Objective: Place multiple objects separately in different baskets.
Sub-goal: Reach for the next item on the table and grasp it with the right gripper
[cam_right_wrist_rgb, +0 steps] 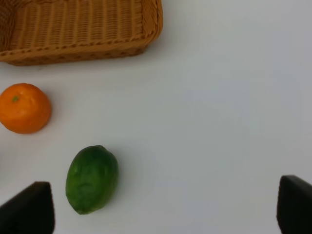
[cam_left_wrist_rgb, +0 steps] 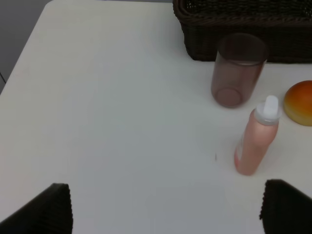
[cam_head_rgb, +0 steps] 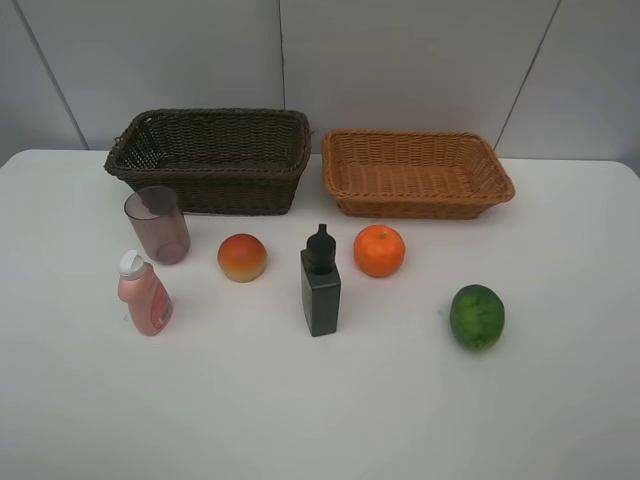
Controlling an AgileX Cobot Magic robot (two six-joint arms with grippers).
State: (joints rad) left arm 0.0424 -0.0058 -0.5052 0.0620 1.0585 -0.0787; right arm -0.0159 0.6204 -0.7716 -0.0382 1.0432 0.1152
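- Take the high view as a clock face with the upright black bottle (cam_head_rgb: 320, 285) at its centre, standing on the white table (cam_head_rgb: 300, 410).
- The dark brown basket (cam_head_rgb: 215, 190) sits at 11 o'clock. It is the deeper of the two, and only its own weave shows inside.
- The light tan basket (cam_head_rgb: 420, 205) sits at 1 o'clock, just beside the dark one. It is shallower, and only its woven floor shows inside.
- All six objects rest on the table, outside both baskets.
- The pink bottle (cam_head_rgb: 146, 295) with the white cap stands at 9 o'clock.
- The purplish cup (cam_head_rgb: 157, 224) stands mouth up at 12 o'clock of the pink bottle, just beside the dark basket's front wall. Only its own base shows through its wall.
- The red-yellow peach (cam_head_rgb: 242, 257) lies at 10 o'clock, near the black bottle.
- The orange (cam_head_rgb: 379, 250) lies at 2 o'clock, near the tan basket's front wall.
- The green fruit (cam_head_rgb: 477, 317) lies at 4 o'clock of the orange, apart from everything else.
- The left gripper (cam_left_wrist_rgb: 168, 209) has its jaws spread wide with bare table between them. The pink bottle and cup lie beyond it.
- The right gripper (cam_right_wrist_rgb: 161, 209) is likewise spread wide and grips nothing. The green fruit lies near one finger.
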